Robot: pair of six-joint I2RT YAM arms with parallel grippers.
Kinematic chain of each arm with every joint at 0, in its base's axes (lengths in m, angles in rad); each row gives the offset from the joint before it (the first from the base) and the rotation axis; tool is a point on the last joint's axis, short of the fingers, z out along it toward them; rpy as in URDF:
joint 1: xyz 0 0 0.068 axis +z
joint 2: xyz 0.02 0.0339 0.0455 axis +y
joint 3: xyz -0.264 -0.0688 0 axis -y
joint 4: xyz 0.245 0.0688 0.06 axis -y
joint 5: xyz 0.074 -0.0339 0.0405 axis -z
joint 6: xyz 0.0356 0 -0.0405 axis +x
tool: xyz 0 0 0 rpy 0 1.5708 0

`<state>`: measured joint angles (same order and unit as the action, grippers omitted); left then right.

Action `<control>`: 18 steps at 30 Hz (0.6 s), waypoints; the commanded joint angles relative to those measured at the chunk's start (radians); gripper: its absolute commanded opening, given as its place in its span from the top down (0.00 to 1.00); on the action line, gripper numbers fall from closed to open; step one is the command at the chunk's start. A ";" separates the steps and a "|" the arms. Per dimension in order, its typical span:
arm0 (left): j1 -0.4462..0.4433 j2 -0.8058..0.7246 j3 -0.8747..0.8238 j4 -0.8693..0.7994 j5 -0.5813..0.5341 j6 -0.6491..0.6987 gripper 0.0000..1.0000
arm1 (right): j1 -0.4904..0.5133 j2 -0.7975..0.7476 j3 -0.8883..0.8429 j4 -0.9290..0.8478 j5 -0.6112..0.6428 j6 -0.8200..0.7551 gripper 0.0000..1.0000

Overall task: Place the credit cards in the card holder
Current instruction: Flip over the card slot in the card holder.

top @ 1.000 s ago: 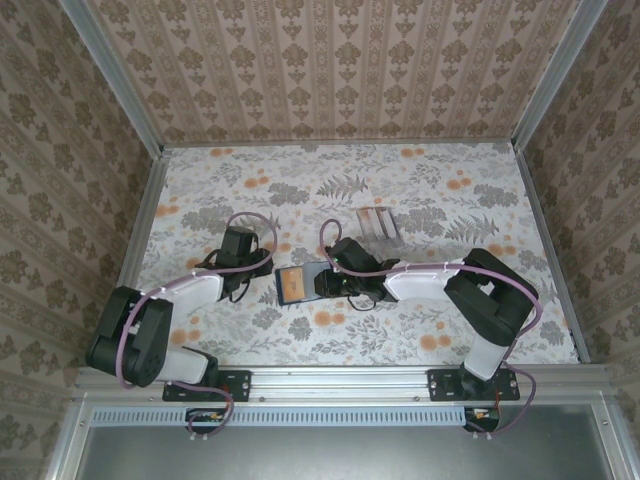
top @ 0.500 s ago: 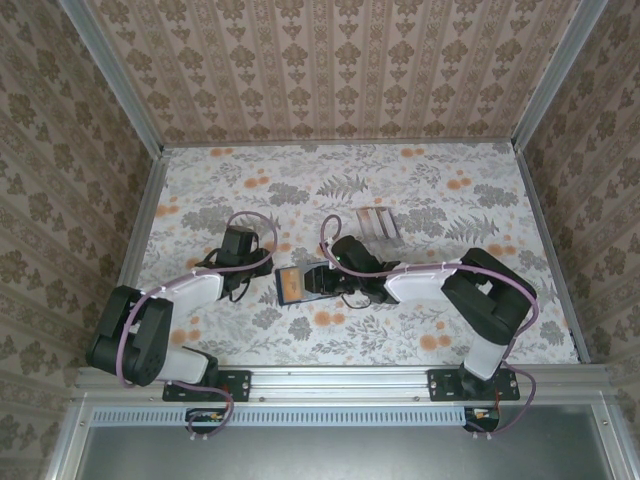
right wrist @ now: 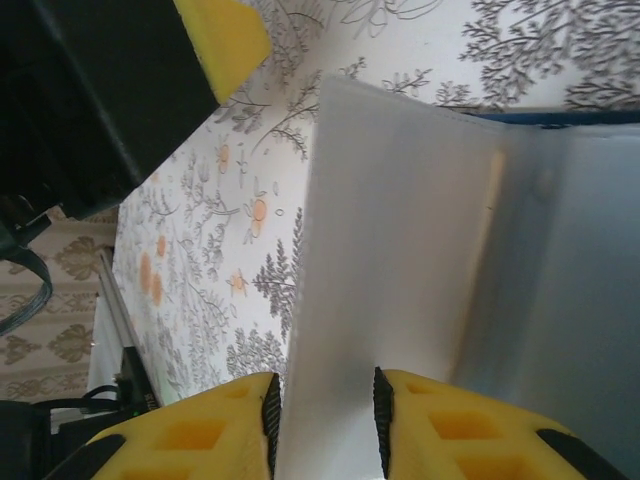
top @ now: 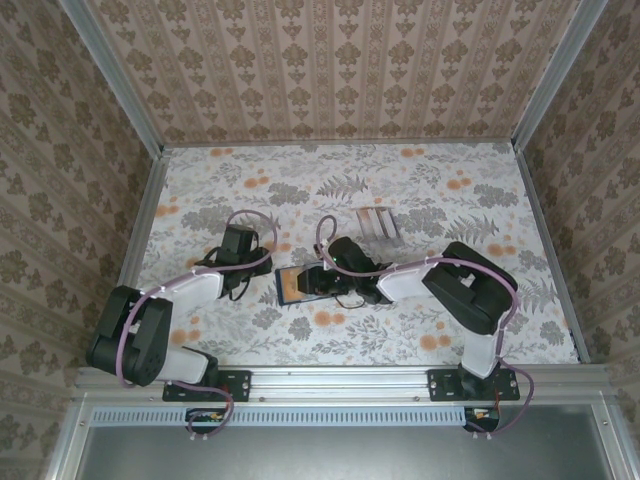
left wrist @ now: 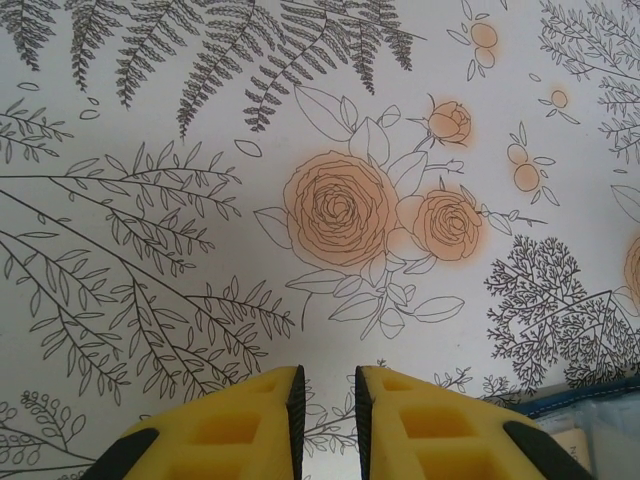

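A table (top: 200, 180) covered in a floral print of ferns and orange roses carries everything. The right arm (top: 440, 280) stretches leftward across it toward the middle, while the left arm (top: 185, 290) reaches forward on the left side.

The card holder (top: 297, 285) lies open and flat near the table's centre, between the two wrists. It has a navy edge and a paler blue inside, and something tan shows at its left end. Farther back and to the right, well apart from it, a small group of pale cards (top: 378, 222) lies flat on the table.

The right gripper (right wrist: 325, 395) has its jaws part open at a white card (right wrist: 400, 230), standing on edge just beside the holder's pale blue inside. The left gripper (left wrist: 328, 385) hangs over bare table just left of the holder. Its jaws are almost together, with a slim gap and nothing in them.
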<state>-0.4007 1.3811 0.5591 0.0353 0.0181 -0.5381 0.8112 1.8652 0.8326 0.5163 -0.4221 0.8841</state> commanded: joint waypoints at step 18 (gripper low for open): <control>0.054 -0.088 -0.029 -0.018 -0.011 -0.040 0.71 | -0.104 -0.308 0.221 -0.742 0.406 -0.509 0.47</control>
<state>-0.3573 1.3300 0.5495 0.0338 0.0109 -0.5648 0.7551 1.6257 0.9901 0.0532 -0.2756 0.5423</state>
